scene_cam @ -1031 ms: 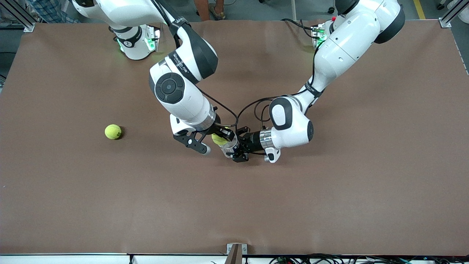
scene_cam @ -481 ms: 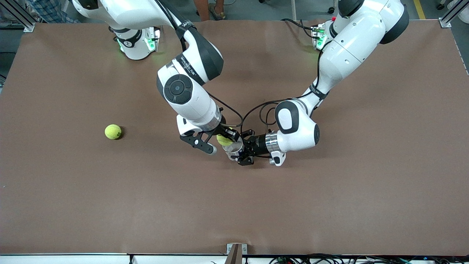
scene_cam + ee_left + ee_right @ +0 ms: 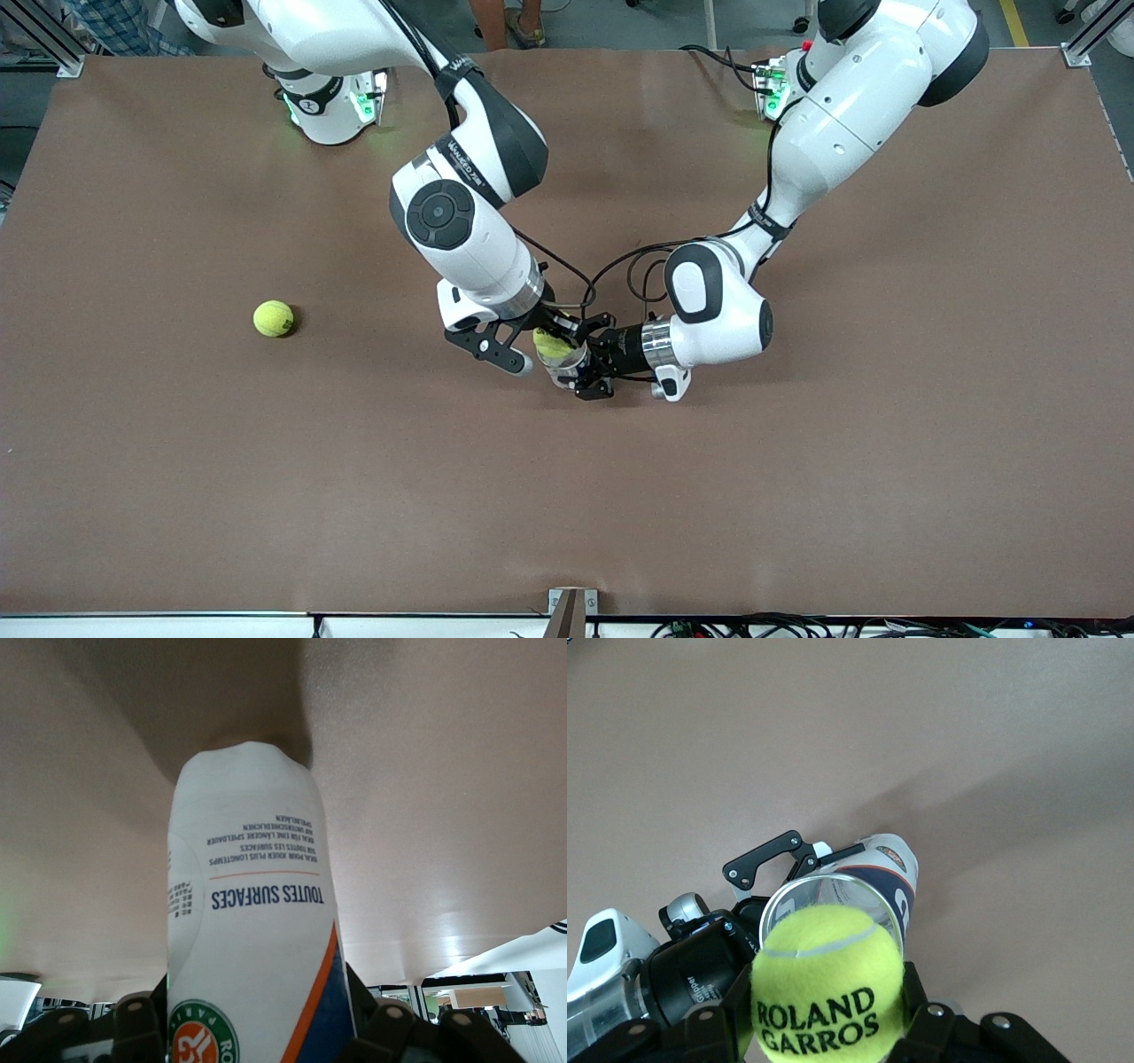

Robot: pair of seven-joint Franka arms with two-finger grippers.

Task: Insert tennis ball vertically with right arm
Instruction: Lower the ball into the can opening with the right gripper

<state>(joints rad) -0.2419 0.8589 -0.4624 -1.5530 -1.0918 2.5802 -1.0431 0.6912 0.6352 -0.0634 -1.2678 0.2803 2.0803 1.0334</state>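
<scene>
My right gripper [image 3: 551, 342] is shut on a yellow tennis ball [image 3: 549, 346] printed ROLAND GARROS [image 3: 827, 983]. The ball hangs right above the open mouth of a clear tube can [image 3: 565, 365], which is held tilted above the brown table. The can's round rim [image 3: 799, 890] shows just under the ball, partly covered by it. My left gripper [image 3: 582, 369] reaches in sideways and is shut on the can's white, orange and blue label [image 3: 252, 930]. The right gripper's fingers [image 3: 709, 1028] flank the ball on both sides.
A second tennis ball [image 3: 273, 318] lies loose on the table [image 3: 797, 487] toward the right arm's end. Both arms crowd together over the middle of the table, cables looping between them.
The right arm has carried the ball sideways toward the left arm's end, bringing it over the can's mouth. The left arm shifted slightly with the can, then held still.
</scene>
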